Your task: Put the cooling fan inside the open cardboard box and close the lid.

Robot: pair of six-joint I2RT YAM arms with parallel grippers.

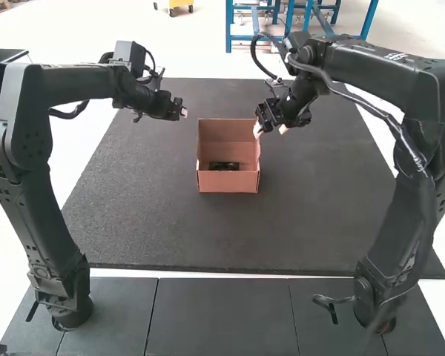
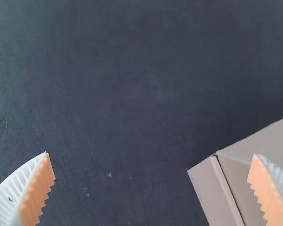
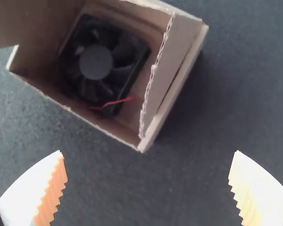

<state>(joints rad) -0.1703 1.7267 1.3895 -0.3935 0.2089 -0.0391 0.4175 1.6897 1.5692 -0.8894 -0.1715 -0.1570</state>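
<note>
Fan (image 3: 98, 66) sits in the box (image 1: 228, 180); closing remains. Fingers apart, the left gripper (image 1: 177, 110) and right gripper (image 1: 270, 123) hover near it; next, fold the upright lid (image 1: 226, 130) down.

A dark, grainy mat (image 1: 133, 215) lies spread flat over most of the pale worktop (image 1: 67, 159), and both wrist views show its speckled surface up close. Flat black panels (image 1: 222, 315) sit side by side along the near edge.

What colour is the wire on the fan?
Red wire on the black fan; clearest in the right wrist view.
</note>
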